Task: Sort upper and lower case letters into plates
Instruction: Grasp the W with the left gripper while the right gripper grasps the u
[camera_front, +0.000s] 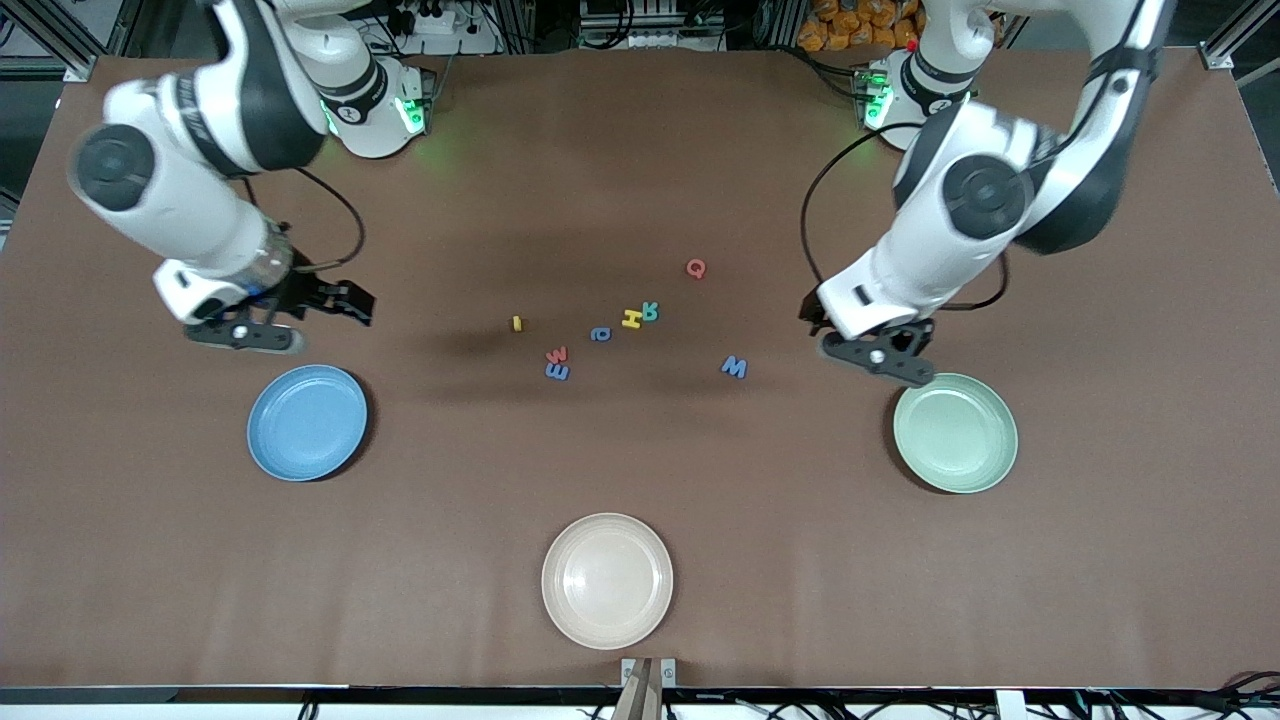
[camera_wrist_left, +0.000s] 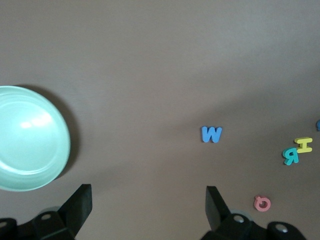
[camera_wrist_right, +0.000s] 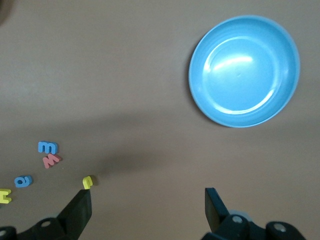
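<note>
Brown matte worktop fills the front view, with 8 small letters scattered at its centre: a red Q, a yellow H touching a teal R, a blue a, a yellow piece, a red w against a blue m, and a blue W.

They look light, thin and soft, so pinching each across its flat edges seems best.

The blue plate sits lower in the frame under the right gripper; the green plate lies just below the left gripper. Both sets of jaws stand open and empty.

A cream plate sits at bottom centre. The yellow piece is too small to read.
</note>
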